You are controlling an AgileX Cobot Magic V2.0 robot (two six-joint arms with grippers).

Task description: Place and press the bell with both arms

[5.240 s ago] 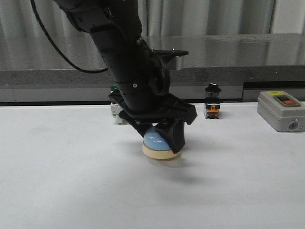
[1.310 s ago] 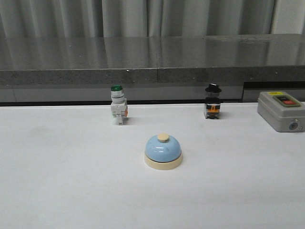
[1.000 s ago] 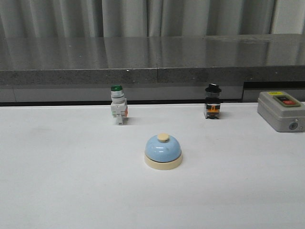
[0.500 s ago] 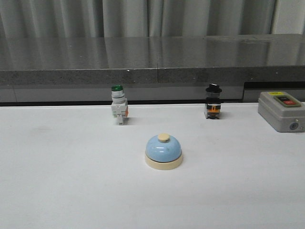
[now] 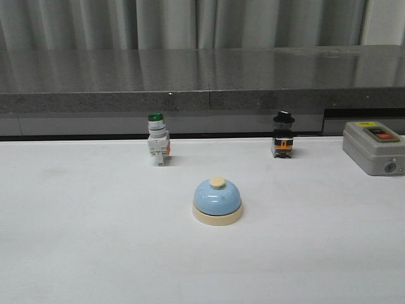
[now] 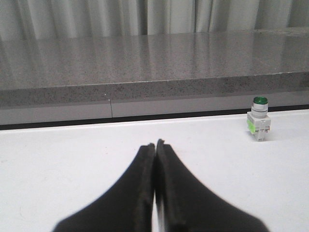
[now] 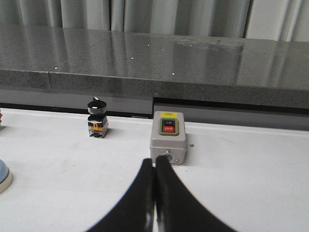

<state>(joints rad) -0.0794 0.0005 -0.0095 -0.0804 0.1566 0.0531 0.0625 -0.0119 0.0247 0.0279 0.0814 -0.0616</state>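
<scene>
Left hand (image 6: 155,147): matte black, two tapered smooth fingers. Right hand (image 7: 154,164): same look.

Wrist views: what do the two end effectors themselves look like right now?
Both look alike: the left end effector and right end effector each have two matte black fingers, broad at the base and tapering to narrow tips. No markings, cables or pads are visible. The arms are out of view.
</scene>
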